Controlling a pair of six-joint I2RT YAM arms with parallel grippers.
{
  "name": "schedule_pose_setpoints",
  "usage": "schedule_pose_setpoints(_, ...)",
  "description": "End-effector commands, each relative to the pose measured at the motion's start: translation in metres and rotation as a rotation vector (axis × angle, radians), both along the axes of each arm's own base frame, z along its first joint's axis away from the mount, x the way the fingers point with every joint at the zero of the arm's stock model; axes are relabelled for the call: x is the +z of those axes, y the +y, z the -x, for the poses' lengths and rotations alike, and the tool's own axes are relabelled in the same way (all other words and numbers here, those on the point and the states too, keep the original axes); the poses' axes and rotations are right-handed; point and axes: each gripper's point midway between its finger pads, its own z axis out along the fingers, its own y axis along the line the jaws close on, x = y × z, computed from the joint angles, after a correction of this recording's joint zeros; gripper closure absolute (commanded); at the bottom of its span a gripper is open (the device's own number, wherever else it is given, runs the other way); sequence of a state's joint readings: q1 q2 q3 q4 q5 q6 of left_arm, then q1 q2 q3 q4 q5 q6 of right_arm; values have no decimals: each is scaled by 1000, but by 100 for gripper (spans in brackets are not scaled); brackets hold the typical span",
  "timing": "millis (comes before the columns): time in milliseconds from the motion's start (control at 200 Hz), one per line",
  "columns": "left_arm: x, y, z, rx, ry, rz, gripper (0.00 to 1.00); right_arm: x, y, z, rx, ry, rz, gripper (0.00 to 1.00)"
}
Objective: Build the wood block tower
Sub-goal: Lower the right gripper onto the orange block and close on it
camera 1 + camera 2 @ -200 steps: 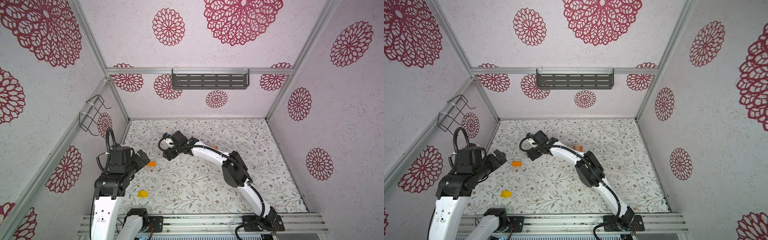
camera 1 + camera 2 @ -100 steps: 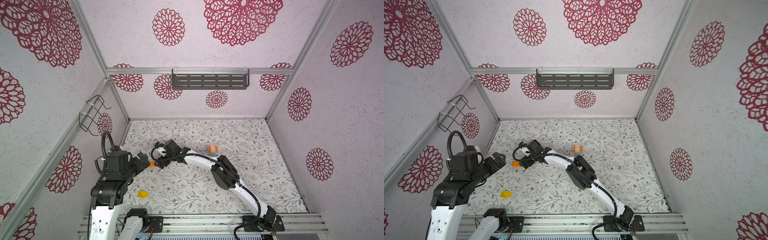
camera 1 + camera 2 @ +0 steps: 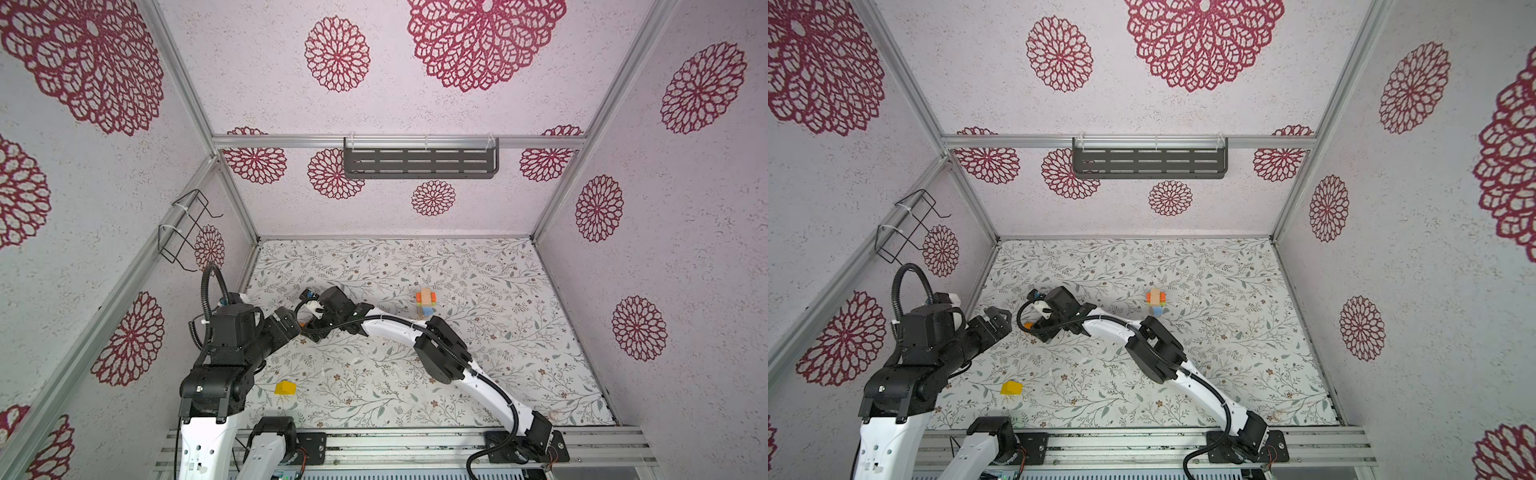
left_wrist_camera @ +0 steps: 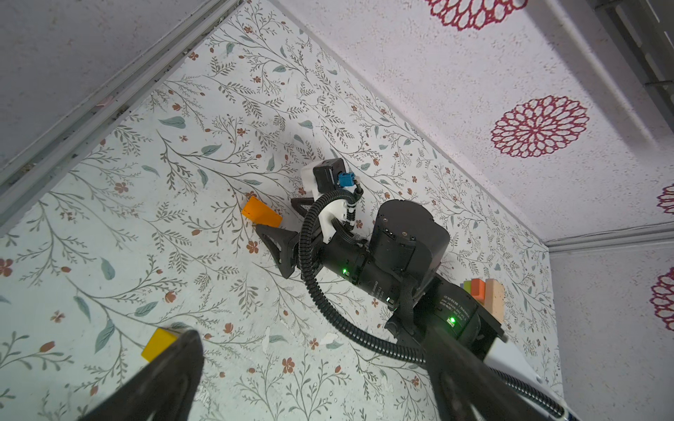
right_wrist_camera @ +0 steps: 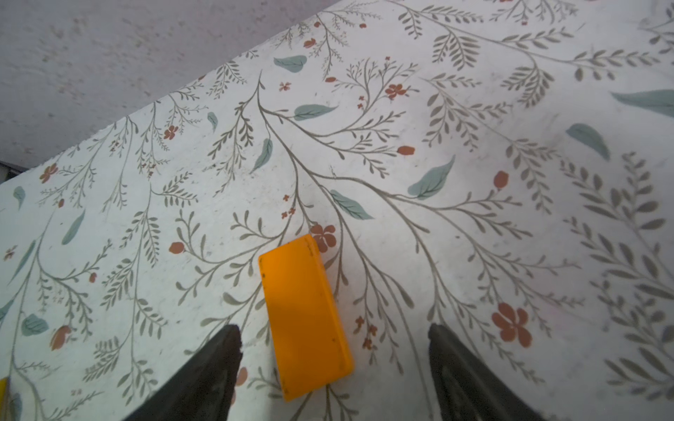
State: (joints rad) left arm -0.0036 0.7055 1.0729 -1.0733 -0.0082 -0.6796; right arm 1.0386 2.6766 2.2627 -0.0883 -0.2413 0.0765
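Observation:
The wood block tower (image 3: 426, 303) (image 3: 1155, 302) stands mid-table, a short stack of plain, orange, green and blue wood blocks; the left wrist view shows it (image 4: 485, 295) behind the right arm. An orange bar (image 5: 304, 317) (image 4: 260, 215) lies flat on the table at the left. My right gripper (image 5: 333, 331) (image 3: 1034, 328) is open and straddles the bar's near end without touching it. In both top views the bar (image 3: 1028, 325) is mostly hidden under that gripper. My left gripper (image 4: 317, 382) (image 3: 291, 324) hangs wide open and empty just left of it.
A yellow block (image 3: 285, 387) (image 3: 1011, 388) (image 4: 160, 342) lies near the front left of the floral table (image 3: 493, 358). The left wall and its metal rail (image 4: 91, 109) run close beside both grippers. A wire basket (image 3: 187, 228) and a grey shelf (image 3: 419, 160) hang on the walls.
My right arm has swung left, away from the tower, and come down over the orange bar. Its jaws have narrowed a little. The left gripper has hardly moved.

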Motion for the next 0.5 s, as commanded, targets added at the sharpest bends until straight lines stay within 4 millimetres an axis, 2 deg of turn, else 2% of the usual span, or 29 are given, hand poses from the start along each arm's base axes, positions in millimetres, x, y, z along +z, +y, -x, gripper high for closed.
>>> schedule_pose_setpoints(0, 11, 1, 3, -9, -17, -17, 3, -4, 5, 7, 22, -49, 28, 21)
schedule_pose_setpoints(240, 25, -1, 6, -21, -39, -7, 3, -10, 6, 15, 43, -81, 64, 36)
schedule_pose_setpoints(495, 24, -1, 7, -23, -21, -12, 3, -14, 9, 28, 82, -103, 89, 54)
